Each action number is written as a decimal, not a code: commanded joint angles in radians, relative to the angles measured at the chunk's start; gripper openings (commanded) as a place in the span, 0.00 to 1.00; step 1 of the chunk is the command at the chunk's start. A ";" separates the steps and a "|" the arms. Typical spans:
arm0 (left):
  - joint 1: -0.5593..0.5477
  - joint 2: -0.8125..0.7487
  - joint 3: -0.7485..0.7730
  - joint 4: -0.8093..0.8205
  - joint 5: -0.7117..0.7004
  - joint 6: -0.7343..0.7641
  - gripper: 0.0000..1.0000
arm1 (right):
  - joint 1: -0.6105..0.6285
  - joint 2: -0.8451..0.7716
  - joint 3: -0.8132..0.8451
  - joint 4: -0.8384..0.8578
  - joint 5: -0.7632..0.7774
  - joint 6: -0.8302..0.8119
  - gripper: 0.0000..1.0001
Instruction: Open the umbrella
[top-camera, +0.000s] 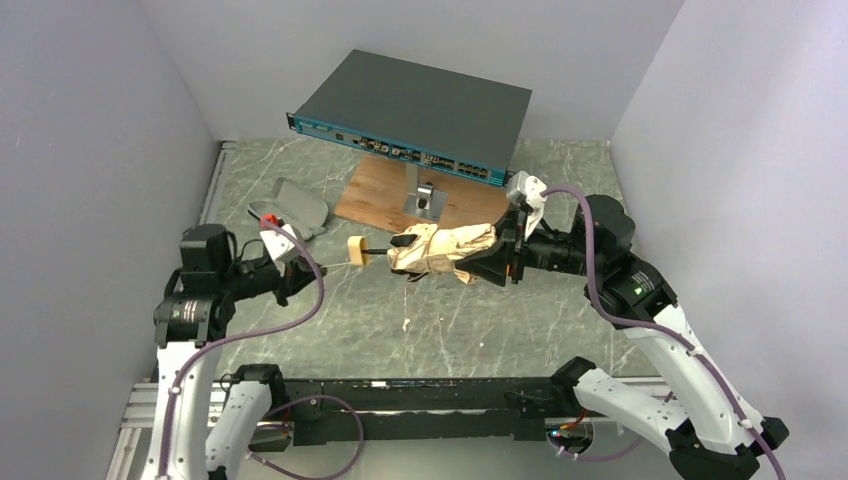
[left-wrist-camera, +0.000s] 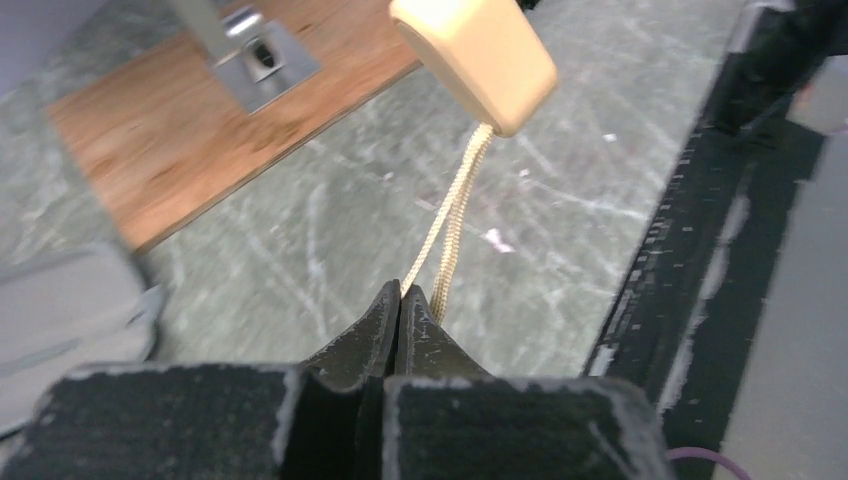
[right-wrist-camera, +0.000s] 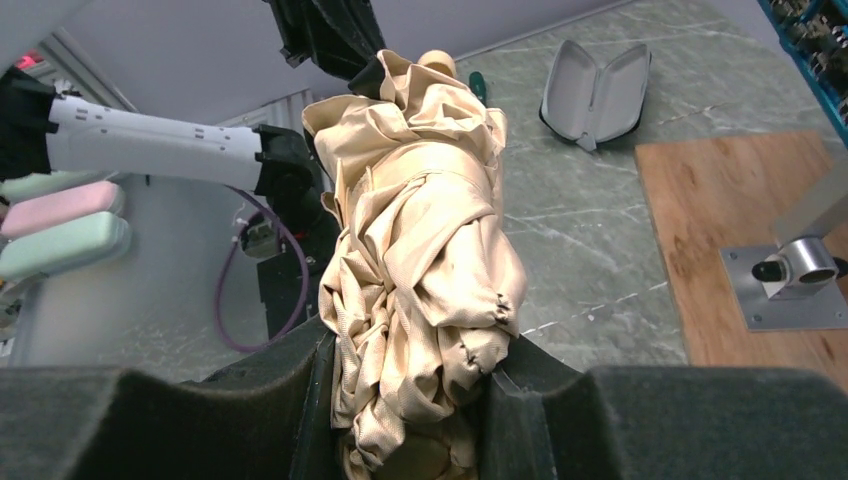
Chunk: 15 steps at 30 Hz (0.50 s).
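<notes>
The umbrella (top-camera: 440, 250) hangs folded above the table, its wrinkled tan canopy (right-wrist-camera: 420, 250) bunched between the fingers of my right gripper (right-wrist-camera: 410, 400), which is shut on it. Its small cream handle (top-camera: 354, 250) points left toward the left arm. A thin tan cord loop (left-wrist-camera: 450, 215) runs from the handle (left-wrist-camera: 475, 60) down to my left gripper (left-wrist-camera: 405, 295). That gripper is shut, with one strand pinched at the tips and the other lying beside the right finger. In the top view my left gripper (top-camera: 292, 268) sits just left of the handle.
A grey-teal network switch (top-camera: 415, 115) stands raised on a metal stand (top-camera: 425, 195) on a wooden board (top-camera: 385, 200) at the back. An open grey capsule case (top-camera: 290, 207) lies at the back left. Pink (right-wrist-camera: 60, 205) and mint cases (right-wrist-camera: 60, 250) show at the right wrist view's left edge.
</notes>
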 joint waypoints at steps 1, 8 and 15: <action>0.153 -0.043 -0.030 -0.073 -0.069 0.156 0.00 | -0.052 -0.043 0.005 0.021 -0.015 0.027 0.00; 0.176 0.075 0.129 -0.173 0.058 0.301 0.98 | -0.056 -0.001 -0.007 -0.018 -0.015 0.014 0.00; -0.155 0.065 0.165 0.044 -0.209 0.228 1.00 | -0.054 0.066 0.007 -0.028 0.018 0.008 0.00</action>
